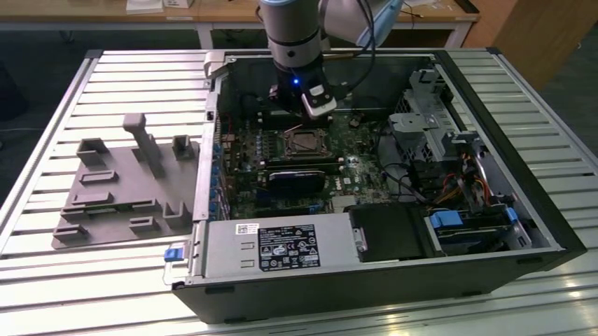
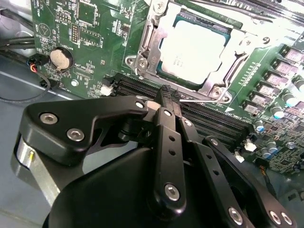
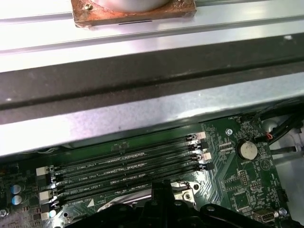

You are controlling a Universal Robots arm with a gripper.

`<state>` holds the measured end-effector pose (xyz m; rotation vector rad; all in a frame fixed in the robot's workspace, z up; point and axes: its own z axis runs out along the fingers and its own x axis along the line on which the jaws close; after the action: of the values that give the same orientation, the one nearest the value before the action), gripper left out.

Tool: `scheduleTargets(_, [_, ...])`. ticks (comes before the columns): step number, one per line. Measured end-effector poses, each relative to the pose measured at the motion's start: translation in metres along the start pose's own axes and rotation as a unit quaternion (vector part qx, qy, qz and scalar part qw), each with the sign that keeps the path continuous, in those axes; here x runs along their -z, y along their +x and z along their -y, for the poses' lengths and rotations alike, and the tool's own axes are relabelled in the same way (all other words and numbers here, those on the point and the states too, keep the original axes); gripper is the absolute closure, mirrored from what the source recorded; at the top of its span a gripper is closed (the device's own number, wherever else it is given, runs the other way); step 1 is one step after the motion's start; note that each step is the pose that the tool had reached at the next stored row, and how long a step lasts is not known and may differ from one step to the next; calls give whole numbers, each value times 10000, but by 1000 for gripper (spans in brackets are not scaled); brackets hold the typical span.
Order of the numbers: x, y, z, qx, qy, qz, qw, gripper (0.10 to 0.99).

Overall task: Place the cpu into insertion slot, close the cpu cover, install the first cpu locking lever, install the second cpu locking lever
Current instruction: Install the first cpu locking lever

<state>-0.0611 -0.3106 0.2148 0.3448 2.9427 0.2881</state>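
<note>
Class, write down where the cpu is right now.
The cpu sits in its socket on the motherboard, framed by the cpu cover, just beyond the gripper in the second wrist view.

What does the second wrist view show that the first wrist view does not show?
Second wrist view: the cpu sitting in its socket, framed by the cpu cover. First wrist view: the grey case wall beside the board. Both wrist views: the memory slots, the round battery and the gripper, close to the socket.
</note>
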Motion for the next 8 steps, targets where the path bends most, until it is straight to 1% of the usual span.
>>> scheduleTargets(5, [-8,4,-16,10,-3,2,10000,984])
scheduleTargets(6, [-12,5,-17,13,-6,12,10000,984])
scheduleTargets(8, [-23,7,-14,23,-16,55,10000,984])
